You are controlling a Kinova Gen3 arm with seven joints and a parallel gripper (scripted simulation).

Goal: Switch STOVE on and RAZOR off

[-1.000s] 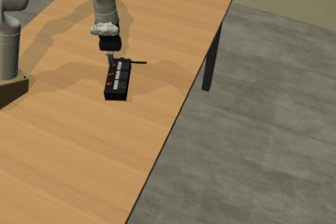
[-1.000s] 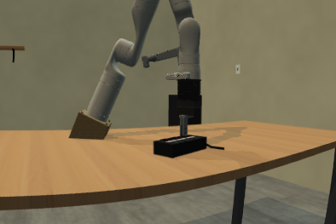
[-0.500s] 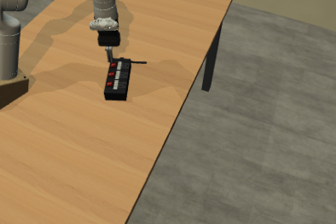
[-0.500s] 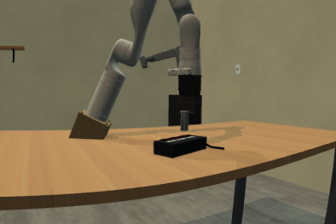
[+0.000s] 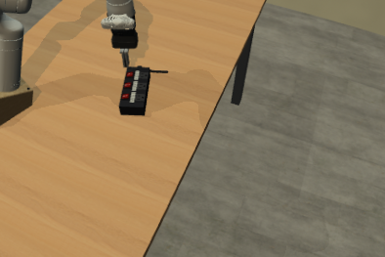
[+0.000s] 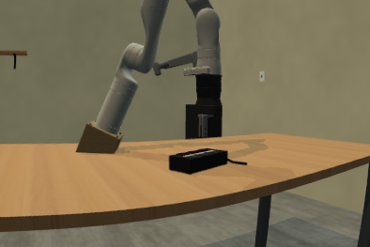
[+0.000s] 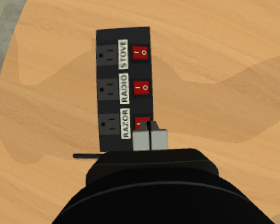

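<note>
End effector above the RAZOR end of the power strip.

Power strip [image 5: 134,91] lies flat, face up, on the tabletop [image 5: 73,183], cord end toward the arm. End effector [image 7: 150,140] fingers fully closed, gripping nothing; in the exterior view it hangs clear above the strip. Wrist view: fingertips overlap the RAZOR switch [image 7: 143,121]. RADIO switch [image 7: 141,87] and STOVE switch [image 7: 141,52] sit beyond, both red.
</note>
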